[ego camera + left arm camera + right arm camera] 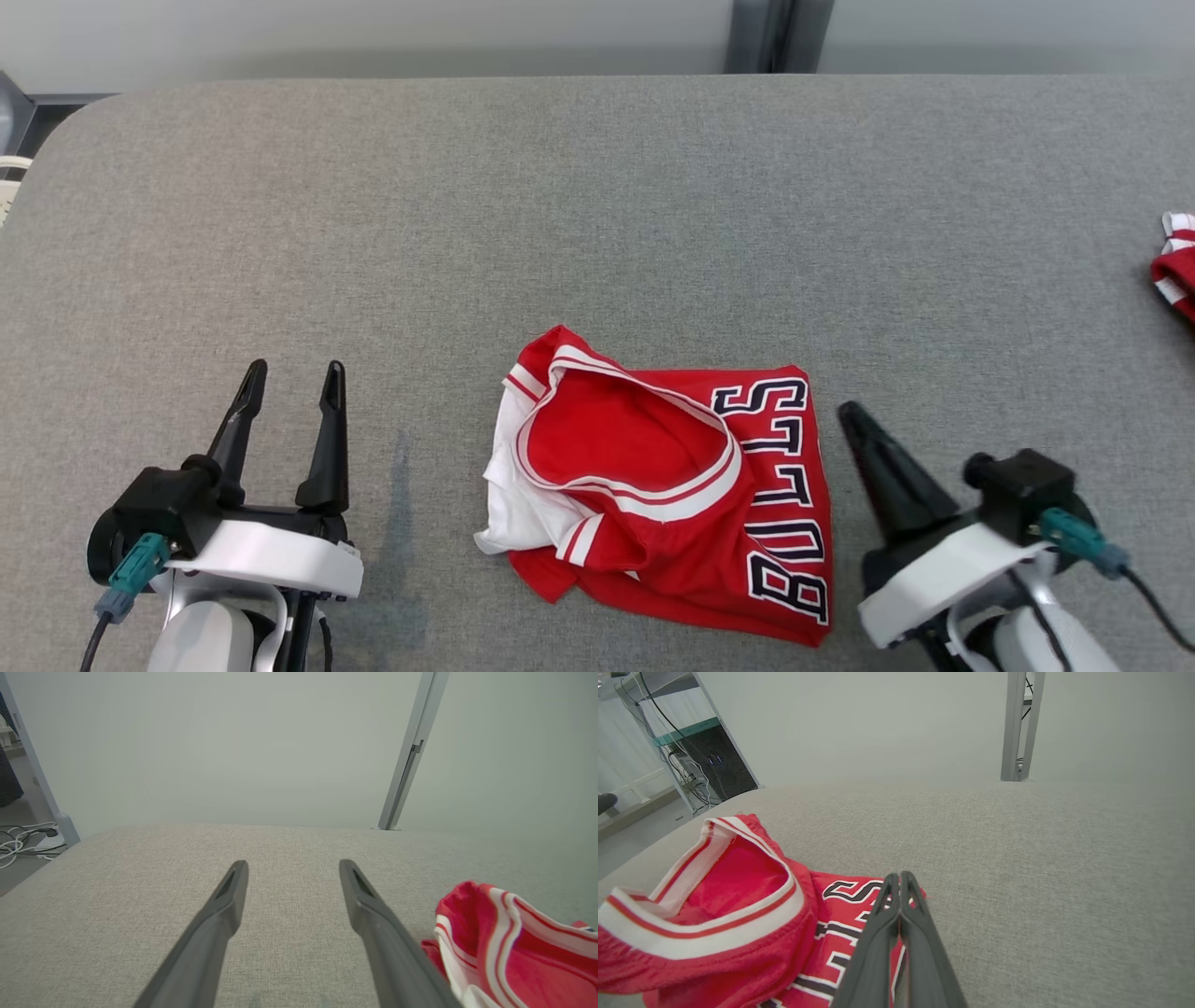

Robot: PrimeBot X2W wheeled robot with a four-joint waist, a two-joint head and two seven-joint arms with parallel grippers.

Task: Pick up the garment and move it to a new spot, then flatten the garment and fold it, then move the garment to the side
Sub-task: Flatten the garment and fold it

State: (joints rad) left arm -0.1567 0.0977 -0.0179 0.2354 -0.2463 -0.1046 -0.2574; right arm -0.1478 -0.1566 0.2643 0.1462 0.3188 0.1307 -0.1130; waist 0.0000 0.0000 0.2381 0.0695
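A red jersey garment (672, 485) with white trim and dark lettering lies crumpled on the grey table (597, 187), near the front edge, neck opening up. My right gripper (848, 413) is shut, its fingers pressed together just right of the garment's lettered edge. In the right wrist view the right gripper (899, 876) points over the garment (738, 914) corner with no cloth seen between the fingers. My left gripper (291, 373) stands open well left of the garment, over bare table. In the left wrist view the left gripper (292, 865) is open and the garment (504, 947) sits to its lower right.
Another red and white cloth (1176, 266) lies at the table's right edge. A metal post (411, 751) stands behind the far edge. Cables (18, 840) lie on the floor off the table's left corner. An equipment rack (705, 756) stands beyond it.
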